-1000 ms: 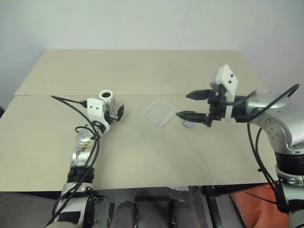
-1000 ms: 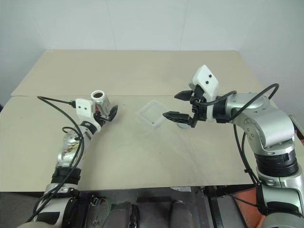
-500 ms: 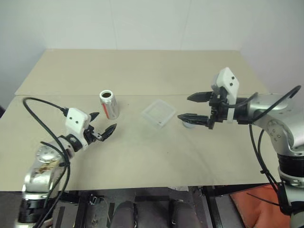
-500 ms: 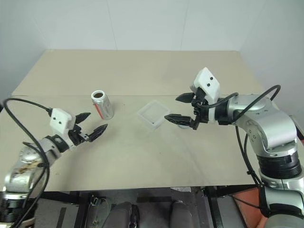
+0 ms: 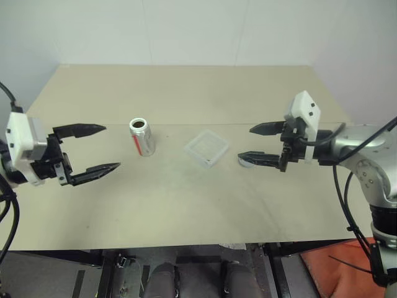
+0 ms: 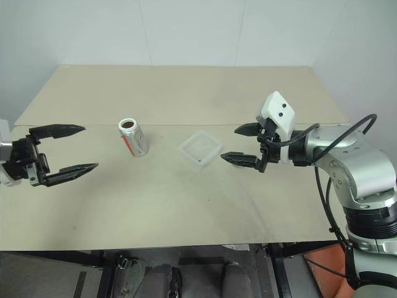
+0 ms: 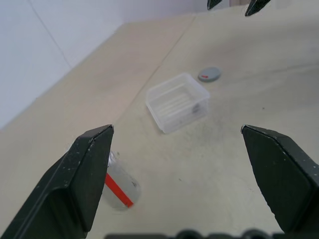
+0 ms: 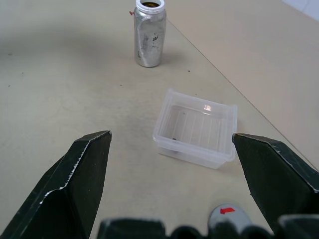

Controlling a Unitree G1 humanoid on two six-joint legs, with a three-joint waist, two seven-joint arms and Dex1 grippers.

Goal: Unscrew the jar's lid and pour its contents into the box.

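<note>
Right now the jar (image 5: 142, 136) stands upright on the table (image 5: 186, 198), mouth open, w/ brownish contents (image 5: 139, 123) showing at its top; box (image 5: 206, 148) sits near it toward the robot's right; lid (image 8: 228, 217) lies flat just beyond the box, below the right gripper (image 5: 253, 142); left gripper (image 5: 105, 148) hangs well apart from the jar; both grippers' fingers spread wide, holding nothing.

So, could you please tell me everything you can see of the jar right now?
The jar is a small cylinder with silvery-clear sides and a vertical red stripe. It stands upright on the table, on the robot's left of the box and apart from it. Its mouth is open, showing dark brownish contents; its lid lies on the table beyond the box. Nothing grips or touches it.
</note>
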